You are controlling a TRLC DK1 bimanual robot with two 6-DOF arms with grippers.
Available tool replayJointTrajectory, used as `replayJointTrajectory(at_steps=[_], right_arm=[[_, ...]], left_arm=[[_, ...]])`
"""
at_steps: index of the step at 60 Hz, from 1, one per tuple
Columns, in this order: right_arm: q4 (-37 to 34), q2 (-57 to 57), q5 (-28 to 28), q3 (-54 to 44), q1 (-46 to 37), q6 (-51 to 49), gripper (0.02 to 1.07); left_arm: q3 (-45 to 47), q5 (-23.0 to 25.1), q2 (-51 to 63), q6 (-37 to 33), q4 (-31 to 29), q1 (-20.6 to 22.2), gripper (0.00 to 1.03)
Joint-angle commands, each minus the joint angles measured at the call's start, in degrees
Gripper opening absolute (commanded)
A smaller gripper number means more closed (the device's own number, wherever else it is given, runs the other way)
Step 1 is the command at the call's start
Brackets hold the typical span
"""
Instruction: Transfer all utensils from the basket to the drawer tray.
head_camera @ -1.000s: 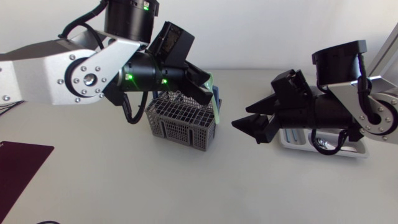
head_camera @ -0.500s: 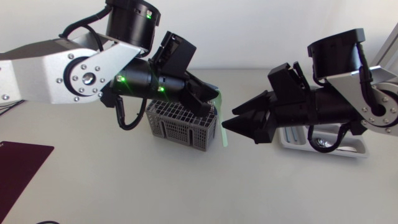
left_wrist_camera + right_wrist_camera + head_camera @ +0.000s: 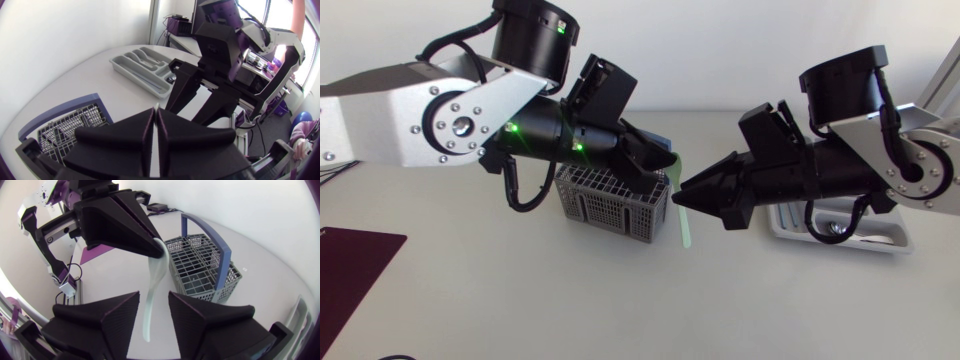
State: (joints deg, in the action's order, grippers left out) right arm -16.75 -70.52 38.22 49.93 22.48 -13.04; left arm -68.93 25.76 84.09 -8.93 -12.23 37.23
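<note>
Head view: left hand (image 3: 669, 162) clamps green utensil (image 3: 686, 226) beside basket (image 3: 610, 200); right hand (image 3: 680, 196) parted around it.

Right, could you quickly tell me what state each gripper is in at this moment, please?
Left gripper: shut on the pale green utensil hanging from its tips.
Right gripper: open, its fingers either side of that utensil, not touching.

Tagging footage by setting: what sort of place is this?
Probably a robotics lab bench, not a home kitchen: a left arm and right arm hang over a plain white table with a cutlery basket and drawer tray.
</note>
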Motion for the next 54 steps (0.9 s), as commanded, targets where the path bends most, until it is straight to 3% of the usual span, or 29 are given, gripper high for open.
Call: replayJointTrajectory(at_steps=[1, 6, 27, 36, 39, 46, 50, 54], right_arm=[[-0.7, -0.8, 0.8, 1.3, 0.7, 1.4, 0.29], [-0.7, -0.5, 1.6, 1.0, 1.0, 1.4, 0.2], [-0.4, -0.4, 1.0, 0.3, 1.7, 1.5, 0.08], [-1.8, -0.7, 0.6, 0.2, 2.0, 1.0, 0.08], [-3.0, -0.8, -0.2, 0.1, 2.6, 0.1, 0.08], [-3.9, -1.1, -1.2, -0.5, 2.7, -0.8, 0.08], [-4.6, -1.4, -1.2, -0.7, 2.0, -1.6, 0.08], [-6.1, -1.5, -1.2, -0.7, 1.0, -3.0, 0.08]], left_arm=[[-0.6, 1.0, -0.2, 1.1, -0.4, -0.1, 0.04], [-0.6, 1.0, -0.2, 1.1, -0.4, 0.0, 0.04], [-0.5, 1.0, -0.2, 1.5, -0.3, -0.1, 0.07], [-0.9, 1.0, -0.2, 1.8, -0.3, -0.3, 0.33], [-1.4, 1.0, -0.2, 1.8, -0.3, -0.6, 0.5], [-2.4, 0.8, -0.2, 2.7, -0.1, -1.5, 0.71], [-2.8, 0.4, -0.6, 3.3, 0.3, -2.3, 0.8], [-3.1, -0.6, -1.3, 3.7, 0.8, -3.0, 0.84]])
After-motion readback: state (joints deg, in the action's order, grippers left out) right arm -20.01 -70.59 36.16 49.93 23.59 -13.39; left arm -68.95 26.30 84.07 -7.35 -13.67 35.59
